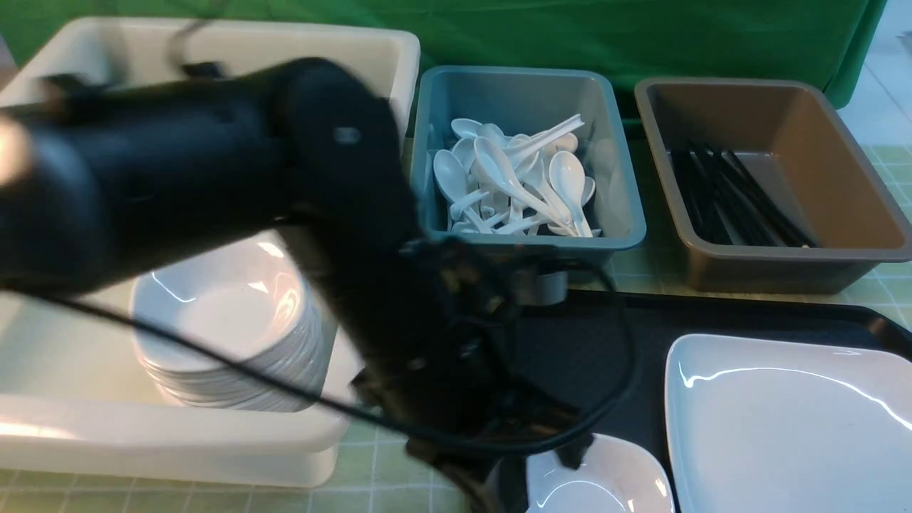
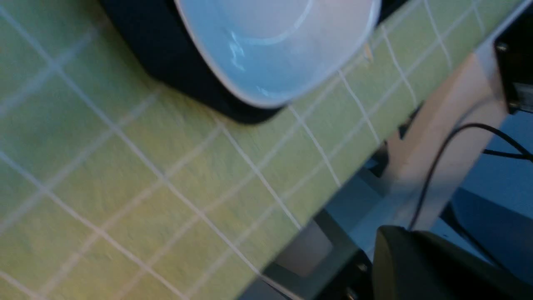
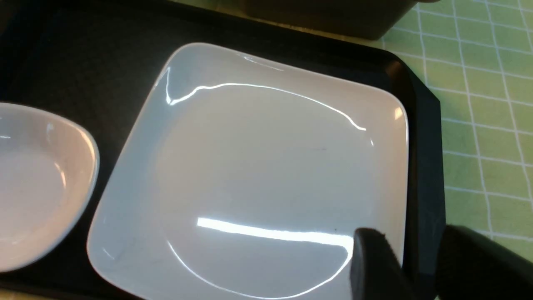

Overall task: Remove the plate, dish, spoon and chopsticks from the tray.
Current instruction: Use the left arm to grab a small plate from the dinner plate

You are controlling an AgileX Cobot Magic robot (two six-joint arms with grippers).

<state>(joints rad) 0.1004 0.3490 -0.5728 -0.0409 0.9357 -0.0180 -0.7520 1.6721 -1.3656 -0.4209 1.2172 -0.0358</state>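
Observation:
The large white plate (image 1: 784, 427) lies on the right part of the black tray (image 1: 605, 335). A small white dish (image 1: 605, 481) sits on the tray's near left corner. In the right wrist view my right gripper (image 3: 420, 271) is open. One finger is over the plate (image 3: 258, 166) and the other is outside the tray's rim (image 3: 422, 166). My left arm (image 1: 342, 235) reaches down beside the dish, blurred. In the left wrist view the dish (image 2: 270, 46) sits at the tray corner (image 2: 187, 83), and only one dark finger (image 2: 416, 266) shows. No spoon or chopsticks show on the tray.
A white tub (image 1: 214, 442) at the left holds a stack of white bowls (image 1: 228, 320). A teal tub (image 1: 613, 235) behind the tray holds several white spoons. A brown tub (image 1: 784, 271) at the back right holds black chopsticks (image 1: 734, 199). The table's near edge (image 2: 316, 208) lies close to the dish.

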